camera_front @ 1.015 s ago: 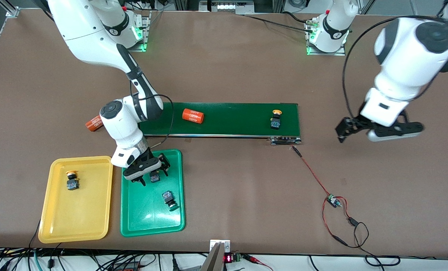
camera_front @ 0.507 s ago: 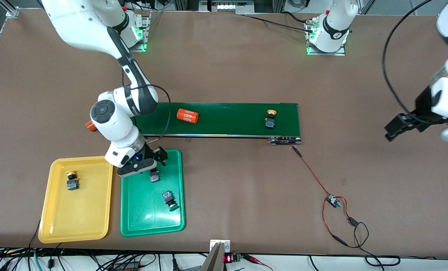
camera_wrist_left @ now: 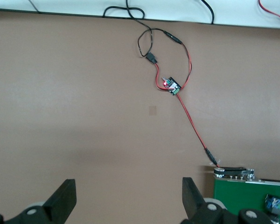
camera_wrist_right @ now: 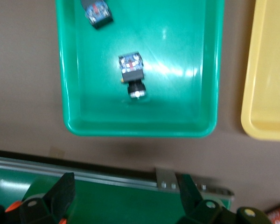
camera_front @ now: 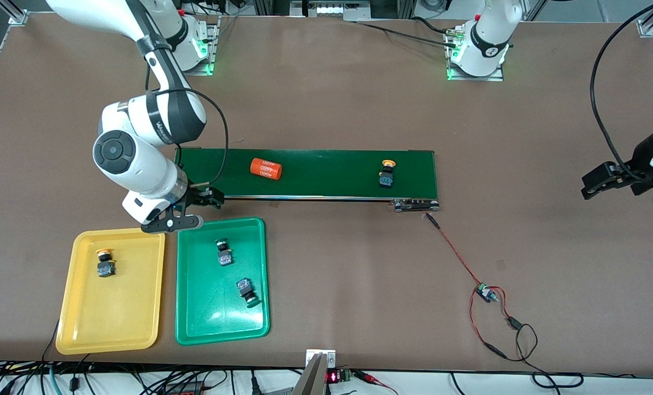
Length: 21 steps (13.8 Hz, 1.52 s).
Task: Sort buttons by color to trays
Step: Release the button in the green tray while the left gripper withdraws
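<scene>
Here, belt button (camera_front: 386, 174) lying on its side (cap yellow-orange)

In the right wrist view the yellow tray (camera_wrist_right: 267, 93) runs off the picture's edge so only one rounded corner shows, and one button (camera_wrist_right: 97, 11) in the green tray (camera_wrist_right: 210, 70) is cut at the edge, its cap out of sight. In the front view the right arm hides the conveyor belt (camera_front: 326, 174) end nearest the trays. In the left wrist view only that belt's corner shows, with a blurred button (camera_wrist_left: 275, 204) on it, cap colour unreadable.
</scene>
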Each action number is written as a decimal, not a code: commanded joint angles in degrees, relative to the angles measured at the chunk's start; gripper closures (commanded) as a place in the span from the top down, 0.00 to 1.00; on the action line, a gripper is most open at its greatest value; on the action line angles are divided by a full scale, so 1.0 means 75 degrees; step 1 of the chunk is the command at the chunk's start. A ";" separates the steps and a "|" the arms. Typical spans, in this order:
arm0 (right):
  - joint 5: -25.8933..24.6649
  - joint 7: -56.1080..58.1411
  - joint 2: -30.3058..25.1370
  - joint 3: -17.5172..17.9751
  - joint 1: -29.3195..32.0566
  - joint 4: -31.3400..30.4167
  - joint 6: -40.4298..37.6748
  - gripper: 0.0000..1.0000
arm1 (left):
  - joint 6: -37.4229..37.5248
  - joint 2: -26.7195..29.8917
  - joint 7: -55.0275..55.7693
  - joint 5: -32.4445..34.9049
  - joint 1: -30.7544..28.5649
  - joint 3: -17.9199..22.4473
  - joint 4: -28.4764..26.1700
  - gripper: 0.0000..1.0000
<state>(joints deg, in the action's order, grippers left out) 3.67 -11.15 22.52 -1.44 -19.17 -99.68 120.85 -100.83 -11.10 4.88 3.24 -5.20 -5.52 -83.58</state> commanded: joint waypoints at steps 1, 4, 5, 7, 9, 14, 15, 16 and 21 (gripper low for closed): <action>0.0585 -0.0527 -0.0190 0.0016 -0.0022 -0.0150 -0.0234 1.00 | 0.0504 -0.0055 -0.0335 -0.0175 -0.0045 -0.0014 0.0246 1.00; 0.0800 -0.0938 -0.0178 0.0004 -0.0080 -0.0150 -0.0234 1.00 | 0.0799 -0.0020 -0.0300 -0.0163 -0.0045 -0.0003 0.0270 1.00; 0.0800 -0.1183 -0.0190 0.0016 -0.0104 -0.0150 -0.0234 1.00 | 0.0915 -0.0008 -0.0346 -0.0209 -0.0103 -0.0003 0.0258 1.00; 0.0800 -0.1548 -0.0190 0.0016 -0.0209 -0.0139 -0.0246 1.00 | 0.0952 -0.0032 -0.0614 -0.0756 -0.0349 -0.0014 0.0316 1.00; 0.0800 -0.1735 -0.0190 0.0016 -0.0385 -0.0127 -0.0246 1.00 | 0.0952 -0.0032 -0.0804 -0.0807 -0.0304 -0.0073 0.0340 1.00; 0.0788 -0.1818 -0.0179 0.0039 -0.0455 -0.0127 -0.0246 1.00 | 0.0975 0.0167 -0.0675 -0.0773 -0.0327 -0.0085 0.0340 1.00; 0.0800 -0.1842 -0.0178 0.0040 -0.0572 -0.0127 -0.0246 1.00 | 0.0987 0.0283 -0.0651 -0.0749 -0.0350 -0.0038 0.0328 1.00; 0.0800 -0.1958 -0.0144 -0.0007 -0.0759 -0.0115 -0.0246 1.00 | 0.0987 0.0319 -0.0698 -0.0749 -0.0362 -0.0003 0.0305 1.00; 0.0800 -0.2463 0.0160 -0.0532 -0.1835 -0.0104 -0.0130 1.00 | 0.0975 0.0670 -0.0780 -0.0714 -0.0397 -0.0002 -0.0210 1.00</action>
<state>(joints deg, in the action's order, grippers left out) 8.85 -28.83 22.98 -2.41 -28.91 -100.26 119.52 -93.83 -8.52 0.52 -1.83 -7.73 -5.38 -82.37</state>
